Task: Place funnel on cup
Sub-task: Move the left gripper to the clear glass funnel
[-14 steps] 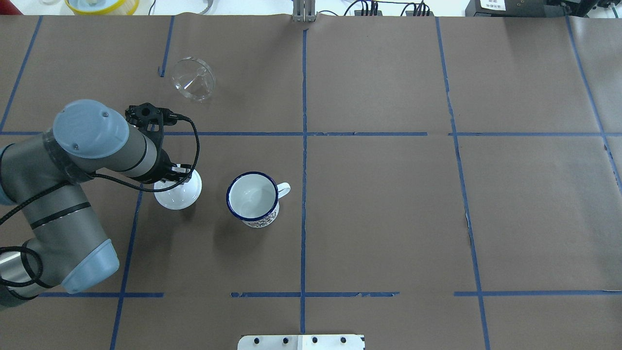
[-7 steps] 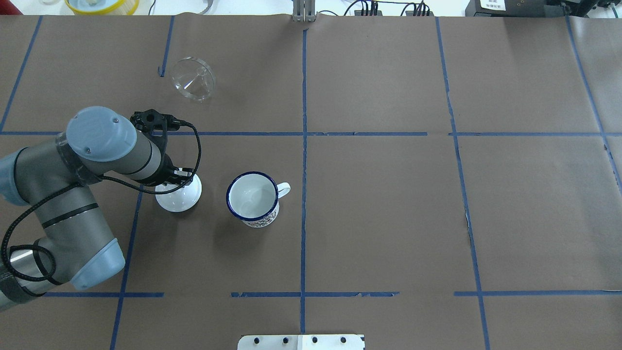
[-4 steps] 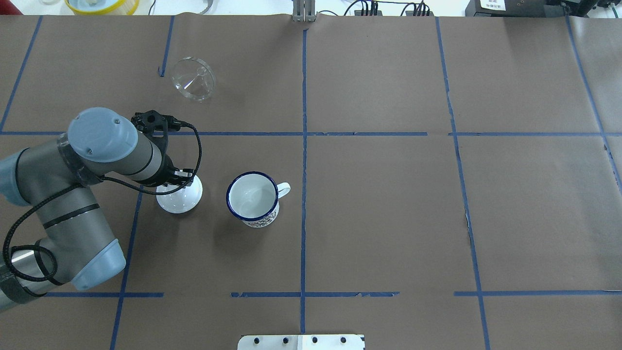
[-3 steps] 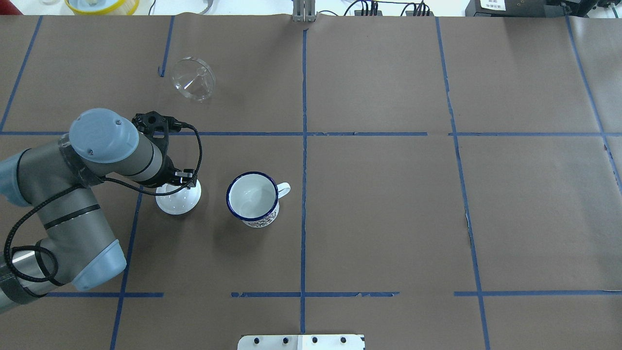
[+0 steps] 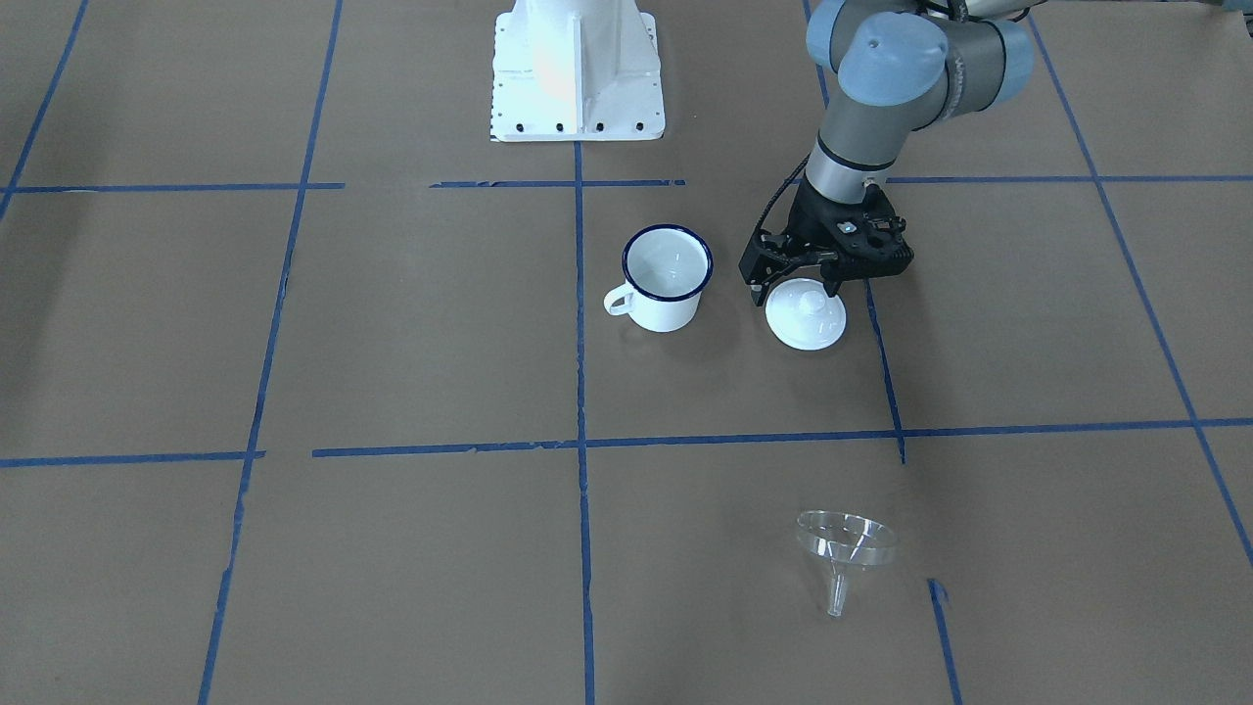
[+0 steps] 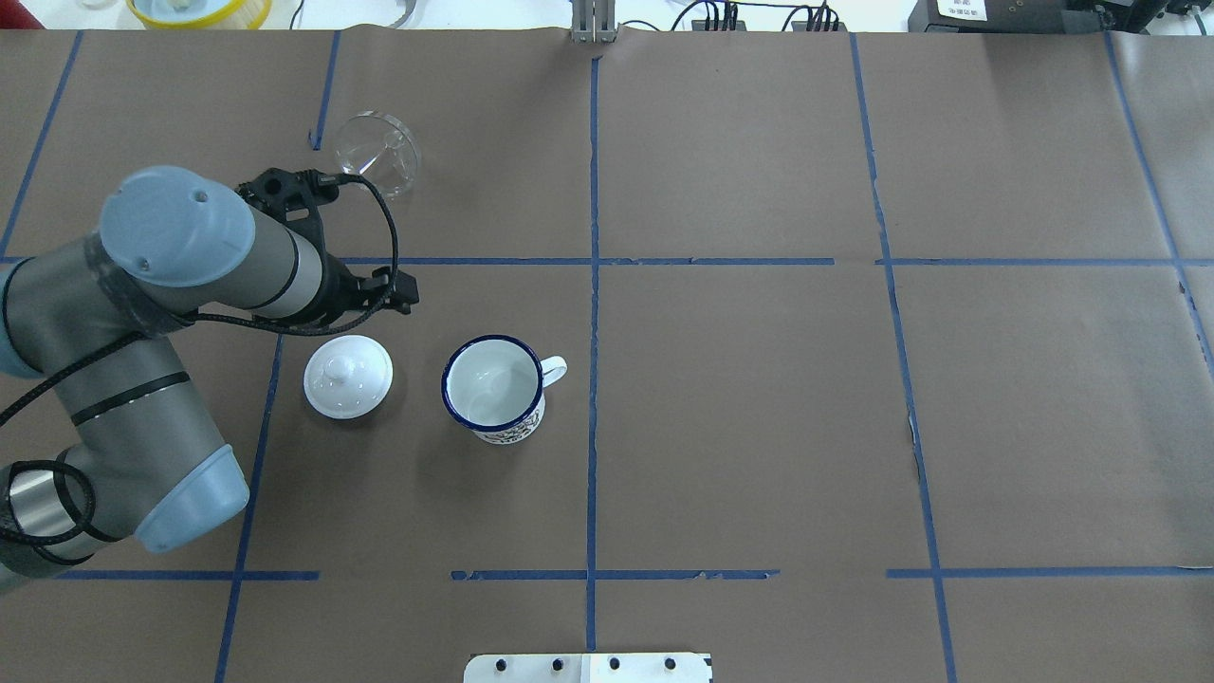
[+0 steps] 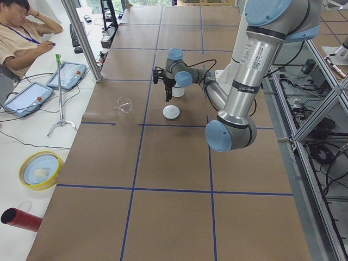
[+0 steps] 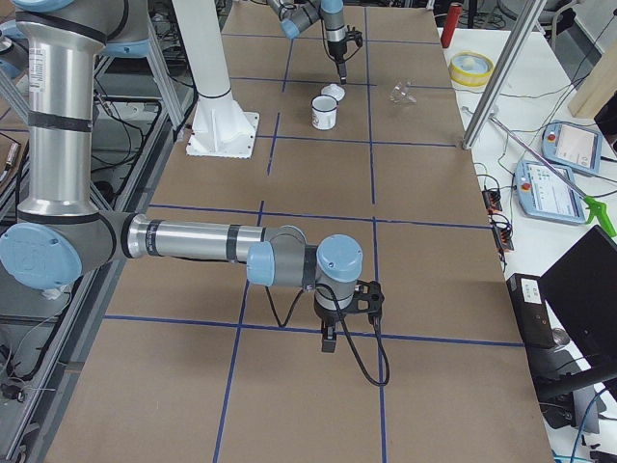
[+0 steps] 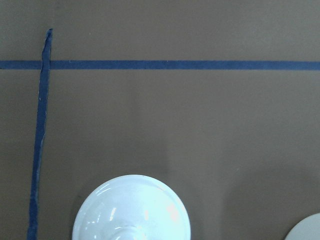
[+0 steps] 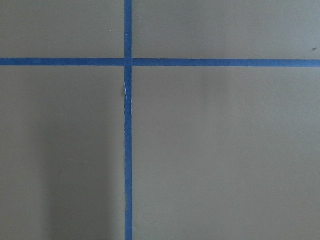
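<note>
The funnel (image 5: 846, 541) looks light, slippery and thin, so the open, empty left fingers (image 5: 756, 279) should pinch its rim gently.

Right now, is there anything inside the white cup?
No. The cup looks empty: only its white bottom and inner walls show. The funnel is not on it; it lies apart on the table. The bit of table right under the cup is covered.

We see the brown blue-taped table (image 6: 759, 427) carrying a blue-rimmed white enamel mug (image 6: 493, 384), white knobbed lid (image 6: 348, 376), clear plastic funnel (image 6: 379, 156).
</note>
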Robot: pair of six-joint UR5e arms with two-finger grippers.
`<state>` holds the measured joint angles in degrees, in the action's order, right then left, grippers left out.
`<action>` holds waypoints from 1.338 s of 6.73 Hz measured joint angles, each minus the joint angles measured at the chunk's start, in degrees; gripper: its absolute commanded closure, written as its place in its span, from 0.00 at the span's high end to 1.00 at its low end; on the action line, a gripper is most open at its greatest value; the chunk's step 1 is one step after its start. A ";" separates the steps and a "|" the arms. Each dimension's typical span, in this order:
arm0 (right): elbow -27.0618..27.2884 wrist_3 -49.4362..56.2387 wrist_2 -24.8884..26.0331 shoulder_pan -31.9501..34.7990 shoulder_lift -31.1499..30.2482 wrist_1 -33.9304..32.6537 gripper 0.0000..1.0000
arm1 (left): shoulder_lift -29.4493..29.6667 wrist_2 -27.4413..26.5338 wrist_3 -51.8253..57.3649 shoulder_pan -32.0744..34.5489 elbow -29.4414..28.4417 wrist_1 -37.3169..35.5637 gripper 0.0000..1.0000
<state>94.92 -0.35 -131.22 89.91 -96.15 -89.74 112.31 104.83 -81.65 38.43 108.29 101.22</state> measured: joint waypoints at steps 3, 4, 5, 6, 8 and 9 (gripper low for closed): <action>-0.03 0.00 0.00 0.00 0.00 0.00 1.00 | 1.27 -10.32 -33.20 1.91 -5.25 18.98 0.99; -0.01 0.00 0.00 0.00 0.00 0.00 1.00 | 2.20 -13.16 -41.85 2.55 -10.01 25.45 0.99; 0.00 0.00 0.00 0.00 0.00 0.00 1.00 | 4.78 -16.27 -47.88 3.15 -16.81 30.38 0.99; 0.00 0.00 0.00 0.00 0.00 0.00 1.00 | 7.84 -18.94 -51.16 3.65 -23.68 33.74 0.99; 0.00 0.00 0.00 0.00 0.00 0.00 1.00 | 10.40 -21.49 -53.38 4.83 -33.70 40.13 0.97; 0.00 0.00 0.00 0.00 0.00 0.00 1.00 | 10.64 -22.06 -53.61 5.75 -36.52 42.40 0.87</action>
<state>94.92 -0.35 -131.22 89.91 -96.15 -89.74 122.94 82.77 -135.26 44.18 71.77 143.62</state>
